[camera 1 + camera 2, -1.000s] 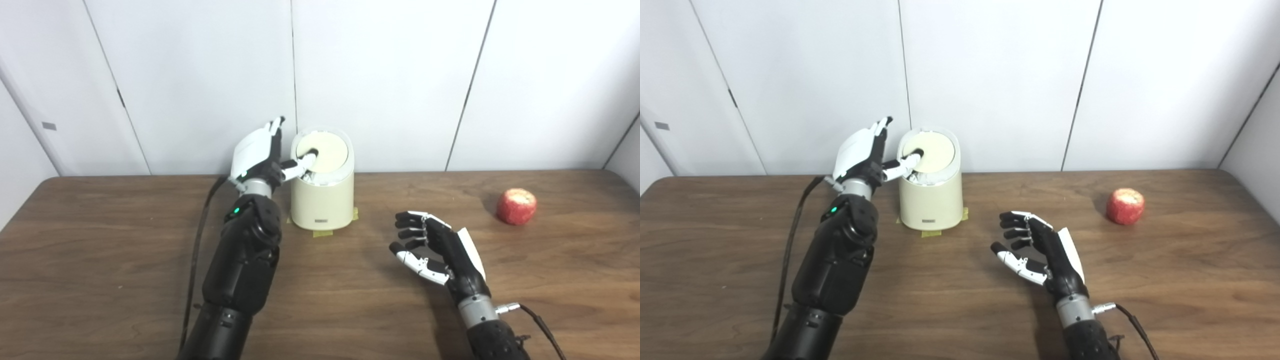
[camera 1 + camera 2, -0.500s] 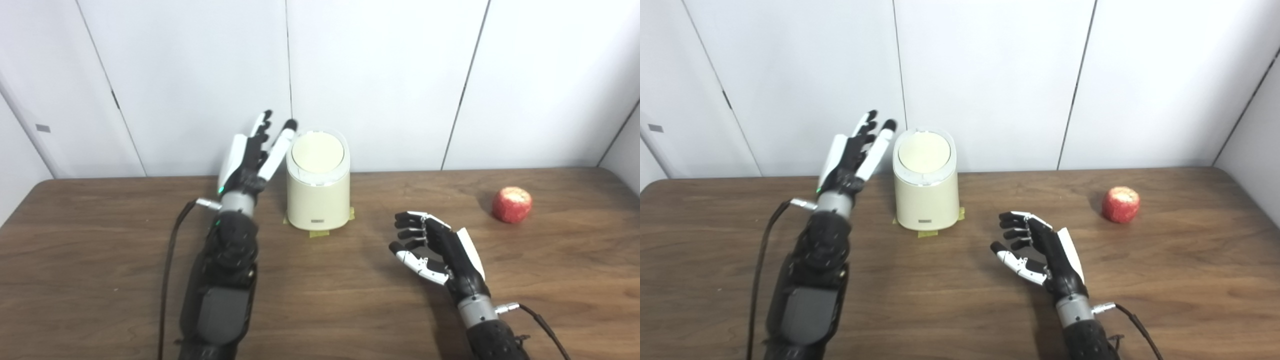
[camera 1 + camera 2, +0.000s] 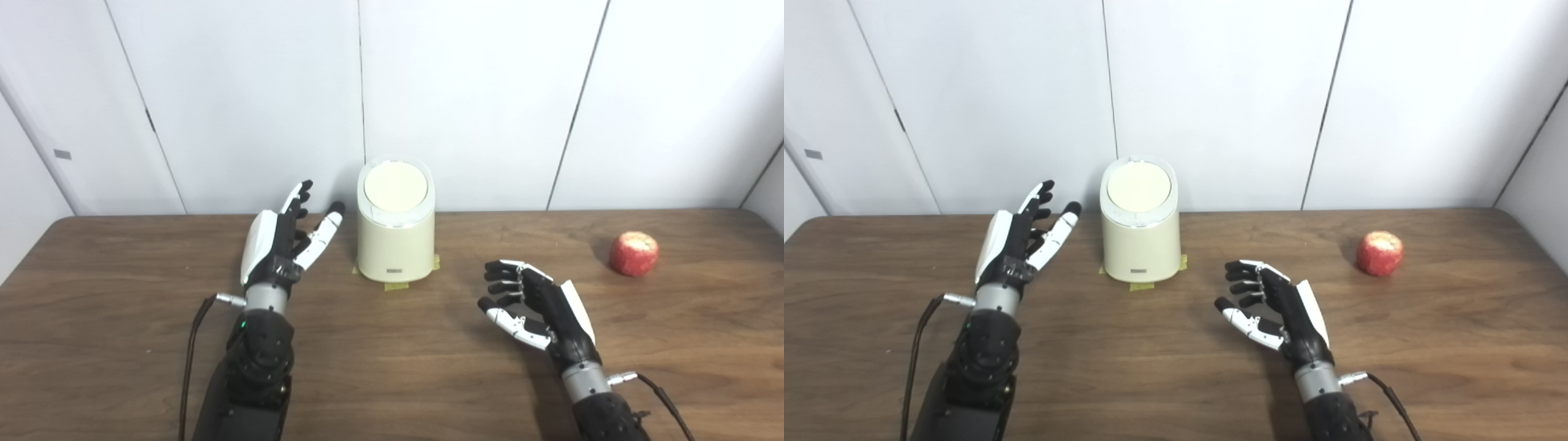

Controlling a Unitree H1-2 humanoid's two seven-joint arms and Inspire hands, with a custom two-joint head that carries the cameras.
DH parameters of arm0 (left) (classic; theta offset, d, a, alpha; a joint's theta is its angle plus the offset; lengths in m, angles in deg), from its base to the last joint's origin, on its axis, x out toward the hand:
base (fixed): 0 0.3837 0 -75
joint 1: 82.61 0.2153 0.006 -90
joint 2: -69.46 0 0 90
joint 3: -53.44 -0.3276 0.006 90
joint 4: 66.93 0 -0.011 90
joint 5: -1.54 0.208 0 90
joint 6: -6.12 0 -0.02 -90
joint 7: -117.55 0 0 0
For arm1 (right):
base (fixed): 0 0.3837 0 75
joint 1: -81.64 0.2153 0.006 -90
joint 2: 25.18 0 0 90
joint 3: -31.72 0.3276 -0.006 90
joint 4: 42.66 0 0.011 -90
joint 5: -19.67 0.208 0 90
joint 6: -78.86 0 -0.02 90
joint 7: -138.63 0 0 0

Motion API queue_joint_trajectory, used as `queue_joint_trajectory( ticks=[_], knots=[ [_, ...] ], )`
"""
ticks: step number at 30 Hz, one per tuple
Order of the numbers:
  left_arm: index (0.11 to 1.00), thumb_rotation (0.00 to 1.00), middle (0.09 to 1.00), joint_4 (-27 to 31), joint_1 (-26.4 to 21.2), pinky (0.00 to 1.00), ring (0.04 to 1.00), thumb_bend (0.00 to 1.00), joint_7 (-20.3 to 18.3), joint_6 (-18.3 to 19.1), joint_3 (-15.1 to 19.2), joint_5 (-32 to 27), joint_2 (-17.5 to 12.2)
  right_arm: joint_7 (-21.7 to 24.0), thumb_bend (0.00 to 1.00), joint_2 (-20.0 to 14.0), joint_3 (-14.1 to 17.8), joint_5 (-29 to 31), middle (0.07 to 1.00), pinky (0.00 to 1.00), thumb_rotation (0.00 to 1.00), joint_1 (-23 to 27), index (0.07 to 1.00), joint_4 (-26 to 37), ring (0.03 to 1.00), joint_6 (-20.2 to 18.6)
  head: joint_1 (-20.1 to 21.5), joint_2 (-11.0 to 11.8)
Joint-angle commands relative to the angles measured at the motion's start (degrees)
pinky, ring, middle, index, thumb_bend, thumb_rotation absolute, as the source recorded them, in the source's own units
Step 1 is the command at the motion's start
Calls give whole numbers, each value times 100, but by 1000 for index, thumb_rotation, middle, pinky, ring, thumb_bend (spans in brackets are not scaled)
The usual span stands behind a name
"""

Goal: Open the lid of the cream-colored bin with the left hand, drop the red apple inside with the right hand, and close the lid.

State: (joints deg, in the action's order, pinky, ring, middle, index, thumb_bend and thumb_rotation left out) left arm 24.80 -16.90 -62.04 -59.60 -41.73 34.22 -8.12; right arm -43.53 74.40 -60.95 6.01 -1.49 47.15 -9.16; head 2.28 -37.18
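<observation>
Left eye view: left hand (image 3: 275,245) splayed, empty

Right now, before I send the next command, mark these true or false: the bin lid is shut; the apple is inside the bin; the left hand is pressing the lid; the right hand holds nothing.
1. The lid of the bin is shut. True.
2. The apple is inside the bin. False: it lies on the table, right of the bin.
3. The left hand is pressing the lid. False: it is open beside the bin, clear of it.
4. The right hand holds nothing. True.
</observation>
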Motion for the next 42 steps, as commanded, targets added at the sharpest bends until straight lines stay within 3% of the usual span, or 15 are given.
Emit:
queue_joint_trajectory(
  ticks=[1, 6, 10, 17, 28, 32, 42],
  knots=[
    [970, 733, 959, -3, -446, 788, 912, 599, 156, -21, -50, 113, -43, -37, 265, -19, 7, 8, 687, 555, 244, 196, 687, 137, 649, 225, 11, -5],
    [979, 716, 988, -200, -712, 834, 946, 624, 177, 110, -169, 184, -81, -23, 265, -5, 7, 26, 689, 560, 260, 193, 687, 160, 654, 172, 14, -11],
    [981, 716, 990, -402, -932, 816, 941, 668, 216, 177, -243, 195, -68, -35, 262, -13, -11, -47, 690, 560, 246, 186, 685, 199, 654, 146, 20, -21],
    [977, 802, 980, -820, -1361, 773, 924, 739, 248, 216, -383, 216, -56, -58, 255, 3, -17, -80, 687, 555, 231, 178, 683, 199, 650, 206, 66, -28],
    [978, 778, 990, -1499, -1852, 906, 974, 714, 387, 153, -657, 299, -44, -40, 257, 27, -2, -37, 688, 559, 255, 180, 685, 212, 651, 125, 68, -42],
    [973, 746, 986, -1873, -2079, 939, 981, 716, 497, 136, -794, 413, -101, -38, 265, 39, 9, -2, 685, 559, 273, 170, 681, 219, 647, 132, 81, -50],
    [944, 484, 974, -2460, -2340, 951, 972, 763, 754, 7, -1019, 558, -221, -53, 261, 22, -3, -40, 689, 558, 271, 172, 684, 211, 652, 165, 86, -57]
  ],
)
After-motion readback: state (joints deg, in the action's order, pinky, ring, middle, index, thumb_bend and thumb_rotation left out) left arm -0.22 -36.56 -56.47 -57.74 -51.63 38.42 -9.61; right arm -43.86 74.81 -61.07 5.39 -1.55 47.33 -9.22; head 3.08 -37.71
